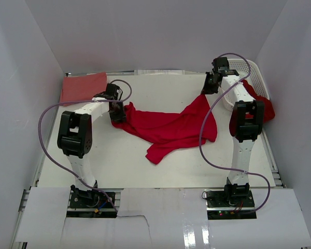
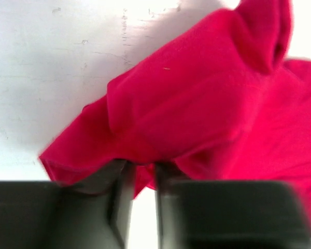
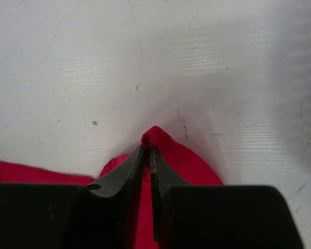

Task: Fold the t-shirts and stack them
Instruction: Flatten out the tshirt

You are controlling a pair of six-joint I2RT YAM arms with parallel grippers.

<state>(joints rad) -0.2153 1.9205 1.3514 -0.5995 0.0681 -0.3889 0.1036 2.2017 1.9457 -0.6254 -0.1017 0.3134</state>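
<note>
**Status: Both Grippers Clamped on One Red T-Shirt**

1. Left gripper (image 1: 117, 113): the jaws are nearly together, with a fold of the red t-shirt (image 1: 168, 128) pinched between them. In the left wrist view the cloth (image 2: 197, 104) bunches directly ahead of the fingertips and drapes over them.

2. Right gripper (image 1: 207, 89): the jaws are closed tight on the opposite corner. In the right wrist view a small peak of fabric (image 3: 154, 136) protrudes just beyond the fingertips, above the white table (image 3: 145, 62).

3. Red t-shirt: it spans the gap between the two grippers, crumpled, its middle sagging onto the table on the side nearer the arm bases.

4. Pink t-shirt (image 1: 83, 87): it lies flat, near the left gripper on its outer side, apart from it.

5. Basket (image 1: 251, 70): it sits just outboard of the right gripper. A red garment (image 1: 264, 106) hangs over its rim.
</note>
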